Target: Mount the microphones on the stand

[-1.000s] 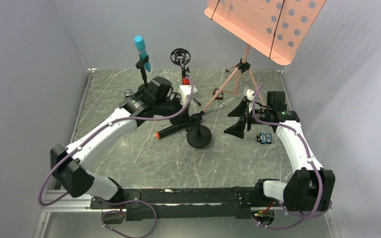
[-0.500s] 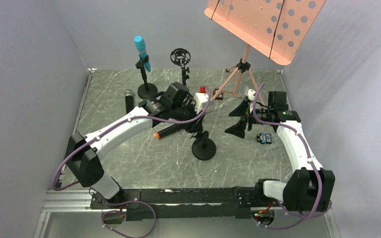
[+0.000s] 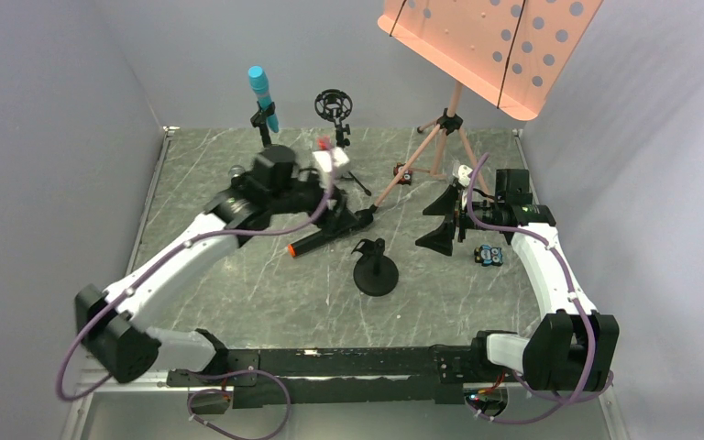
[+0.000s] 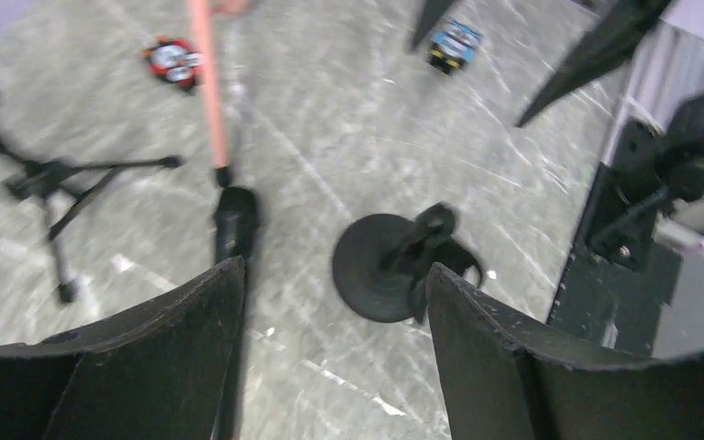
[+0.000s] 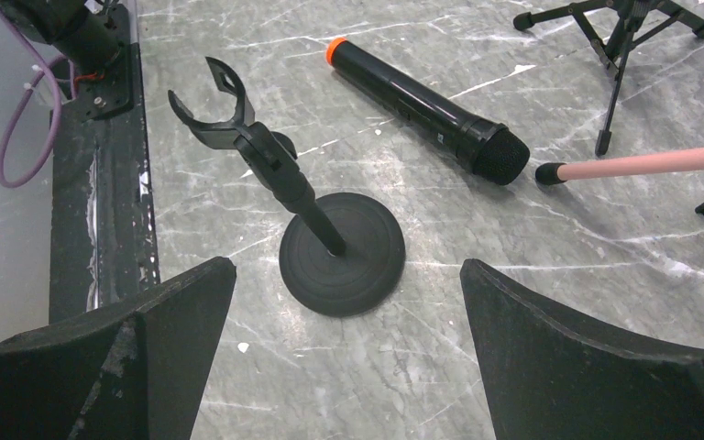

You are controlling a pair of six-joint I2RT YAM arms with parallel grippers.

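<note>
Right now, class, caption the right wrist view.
Open right end effector frames empty clip stand; orange-ended black microphone lies flat beside.

A black microphone with an orange end [image 3: 328,238] lies flat near the middle of the worktop [image 3: 238,284], just beyond a round-based stand [image 3: 375,272] whose clip holds nothing. A cyan microphone [image 3: 261,94] sits tilted in a slim stand [image 3: 265,136] toward the far left corner. The left hand [image 3: 341,216] hovers over the lying microphone's head end, and the right hand [image 3: 442,220], fingers spread wide, faces the round-based stand from the right edge's side.
</note>
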